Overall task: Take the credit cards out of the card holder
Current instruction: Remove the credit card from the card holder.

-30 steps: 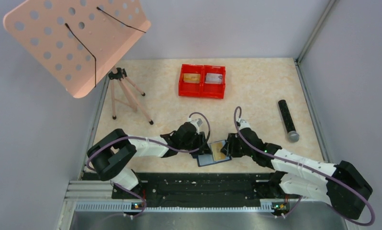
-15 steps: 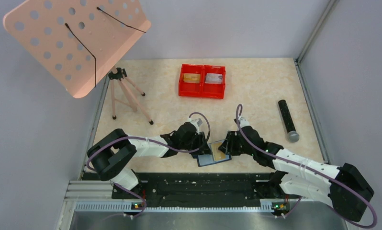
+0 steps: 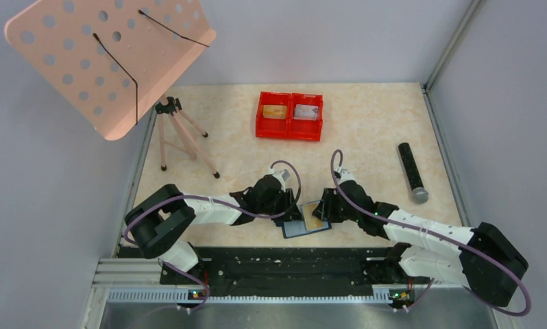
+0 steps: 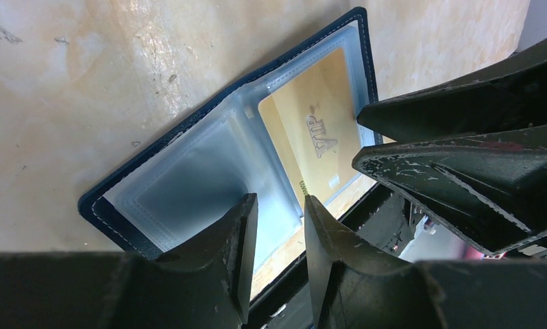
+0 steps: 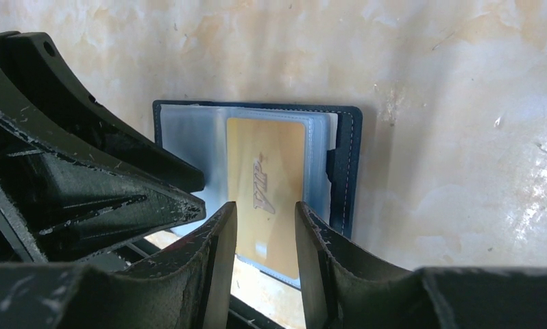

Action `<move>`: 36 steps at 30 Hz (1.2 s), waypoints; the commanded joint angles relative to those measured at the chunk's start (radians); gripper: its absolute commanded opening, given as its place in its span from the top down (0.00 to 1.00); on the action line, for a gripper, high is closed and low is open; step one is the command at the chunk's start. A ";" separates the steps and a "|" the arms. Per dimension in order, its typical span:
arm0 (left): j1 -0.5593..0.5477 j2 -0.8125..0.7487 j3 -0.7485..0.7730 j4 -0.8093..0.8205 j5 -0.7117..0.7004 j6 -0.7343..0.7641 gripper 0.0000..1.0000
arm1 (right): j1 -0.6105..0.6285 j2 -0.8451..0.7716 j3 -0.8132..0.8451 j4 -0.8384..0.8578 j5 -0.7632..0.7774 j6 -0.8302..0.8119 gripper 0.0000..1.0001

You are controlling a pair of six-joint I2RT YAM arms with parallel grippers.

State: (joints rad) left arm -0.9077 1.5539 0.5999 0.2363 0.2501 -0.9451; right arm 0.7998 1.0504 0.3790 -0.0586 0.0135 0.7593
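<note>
Surface: pale marbled tabletop [image 3: 367, 137].
Holder: dark wallet [image 4: 188, 178] lies open and flat between my two hands, under my fingertips.
Contents: gold card [image 5: 265, 178] sits in a clear pocket just ahead of my right hand [image 5: 265, 260].
Grip: both hands part-way open, clamping nothing; my left hand [image 4: 279, 253] is over the wallet's near edge.
Doing it well: I judge the left should pin the empty half while the right slides the card out flat.
Views: right wrist shows the closure tab [image 5: 334, 164]; only overhead shows the red tray [image 3: 288, 135] far beyond.

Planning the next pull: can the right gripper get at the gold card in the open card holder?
Probably yes: the card holder lies open, the sleeved gold card faces up, the right gripper hangs open over it, and the left gripper sits over the other half.
</note>
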 commanded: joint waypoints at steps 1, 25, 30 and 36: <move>-0.002 0.015 0.001 0.021 -0.001 -0.005 0.63 | -0.011 0.027 -0.022 0.077 0.010 0.001 0.63; -0.002 0.034 0.008 0.049 0.011 -0.018 0.65 | -0.011 0.054 -0.100 0.198 -0.057 0.066 0.73; -0.002 0.030 0.011 0.046 0.015 -0.020 0.69 | -0.011 0.051 -0.100 0.193 -0.054 0.067 0.74; -0.002 0.020 0.021 0.025 0.033 -0.027 0.81 | -0.010 0.043 -0.101 0.176 -0.032 0.067 0.74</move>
State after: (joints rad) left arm -0.9077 1.5799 0.6003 0.2626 0.2672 -0.9703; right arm 0.7952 1.1027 0.2882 0.1192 -0.0280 0.8177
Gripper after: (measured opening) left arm 0.216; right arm 0.258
